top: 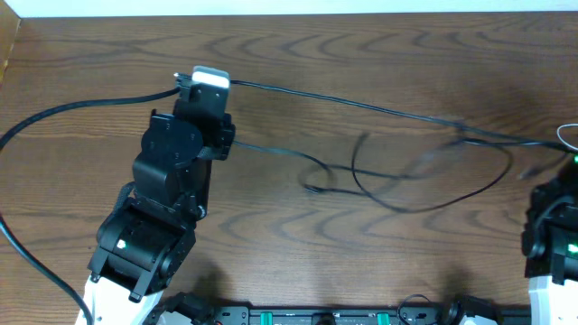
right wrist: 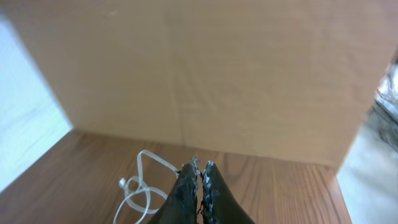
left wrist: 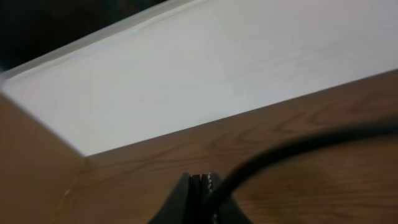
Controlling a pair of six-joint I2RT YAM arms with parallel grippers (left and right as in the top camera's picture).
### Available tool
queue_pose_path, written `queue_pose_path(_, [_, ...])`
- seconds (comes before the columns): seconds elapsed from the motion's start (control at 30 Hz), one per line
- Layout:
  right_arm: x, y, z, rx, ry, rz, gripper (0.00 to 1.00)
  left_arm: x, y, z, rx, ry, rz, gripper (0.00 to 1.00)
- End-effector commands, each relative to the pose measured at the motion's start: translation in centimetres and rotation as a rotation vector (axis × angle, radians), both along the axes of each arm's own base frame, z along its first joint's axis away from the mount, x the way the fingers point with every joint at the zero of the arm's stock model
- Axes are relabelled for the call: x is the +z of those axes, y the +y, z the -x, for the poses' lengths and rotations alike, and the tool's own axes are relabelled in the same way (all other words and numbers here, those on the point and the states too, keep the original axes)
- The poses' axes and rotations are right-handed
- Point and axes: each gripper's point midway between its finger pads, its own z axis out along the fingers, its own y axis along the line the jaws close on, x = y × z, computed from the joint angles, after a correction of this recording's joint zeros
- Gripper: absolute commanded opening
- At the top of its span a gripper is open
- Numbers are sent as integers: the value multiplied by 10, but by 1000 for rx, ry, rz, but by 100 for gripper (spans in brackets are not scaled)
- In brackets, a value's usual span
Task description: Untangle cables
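Observation:
The black cables hang above the wooden table (top: 271, 226). One black cable (top: 361, 104) runs in a straight line from my left gripper (top: 206, 77) to a crossing (top: 461, 134) at the right. A second thin black cable (top: 280, 150) leaves from under the left arm and loops wide (top: 406, 206), with a small plug end (top: 312, 188). In the left wrist view my gripper (left wrist: 202, 176) is shut, and the black cable (left wrist: 292, 146) comes out along its right finger. My right gripper (right wrist: 200, 165) is shut on a black cable. A white cable (right wrist: 140, 186) coils just left of it.
A thicker black arm cable (top: 63, 108) sweeps off to the left edge. A white wall (left wrist: 217, 68) borders the table's back edge. A tan panel (right wrist: 217, 74) stands beyond the right gripper. The right arm (top: 553, 226) sits at the right edge.

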Motion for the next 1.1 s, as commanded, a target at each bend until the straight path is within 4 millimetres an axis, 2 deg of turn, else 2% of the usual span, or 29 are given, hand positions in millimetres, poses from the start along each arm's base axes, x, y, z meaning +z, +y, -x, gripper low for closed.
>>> queue_pose_path(0.0, [1,-17,15,-75,-120,-32,1,14,33,6,170,-41,-48,7])
queue_pose_path(0.1, [-5,-32,24,-119,-118,-49,1,16,42,8,213,-40,-93,8])
queue_pose_path(0.2, [-17,-42,20,-98,-128,-97,1,18,55,12,287,-47,-115,7])
queue_pose_path(0.43, [-45,-47,-12,38,-103,-204,1,19,70,13,351,-49,-124,7])
queue_pose_path(0.57, [-55,-46,-26,94,-90,-241,1,19,69,13,344,-48,-122,8])
queue_pose_path(0.73, [-58,-35,-47,220,-111,-284,2,13,48,6,219,-27,-92,7])
queue_pose_path(0.8, [-57,-22,-66,349,-125,-307,2,9,37,4,157,-15,-79,7])
queue_pose_path(0.87, [-52,0,-91,535,-134,-325,2,6,27,1,104,-5,-67,7])
queue_pose_path(0.93, [-39,39,-122,817,-145,-320,1,3,19,-2,61,6,-59,7])
queue_pose_path(1.0, [-20,93,-145,1164,-134,-252,2,-1,12,-5,28,20,-54,7])
queue_pose_path(1.07, [-3,148,-151,1470,-143,-186,2,-6,8,-9,14,33,-56,7])
